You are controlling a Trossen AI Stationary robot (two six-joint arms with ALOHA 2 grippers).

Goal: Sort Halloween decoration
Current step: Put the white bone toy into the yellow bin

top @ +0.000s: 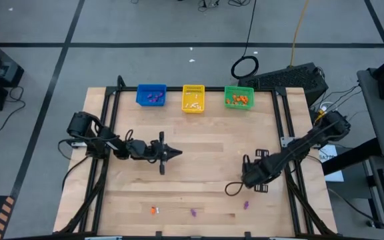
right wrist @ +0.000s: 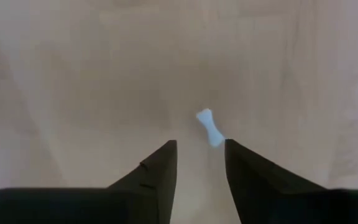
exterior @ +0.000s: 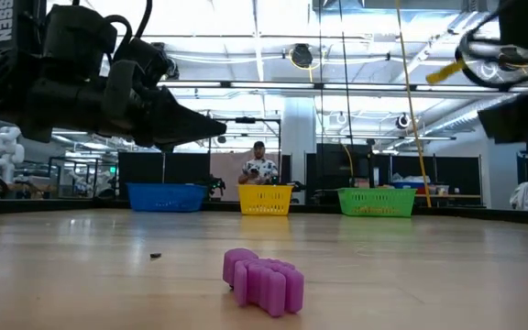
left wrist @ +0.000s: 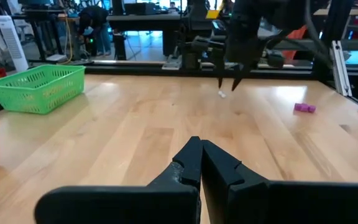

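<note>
High view shows the wooden desk (top: 199,167) with three baskets in a row along its far edge: a blue basket (top: 151,95) holding purple trinkets, a yellow basket (top: 193,98) holding white ones, and a green basket (top: 239,97) holding orange ones. Near the front edge lie four loose pieces of Halloween decoration: an orange trinket (top: 153,210) with a white one right beside it, a purple trinket (top: 193,213) and a second purple trinket (top: 247,205).

The left pincer (top: 177,153) hovers over the middle-left of the desk, pointing toward the right arm; in the left wrist view its fingers (left wrist: 191,163) are pressed together with nothing between them. The right pincer (top: 244,175) hangs over the right part of the desk, pointing down at the boards. In the right wrist view its two dark fingers (right wrist: 160,169) stand apart, and a small white bone-shaped trinket (right wrist: 209,127) lies on the wood just beyond the gap, touching neither finger. The left wrist view shows the same white piece (left wrist: 222,94) on the desk below the right pincer's tips.

In the low view a purple trinket (exterior: 263,280) lies close to the camera, with the three baskets far behind it and a person standing in the room beyond.
</note>
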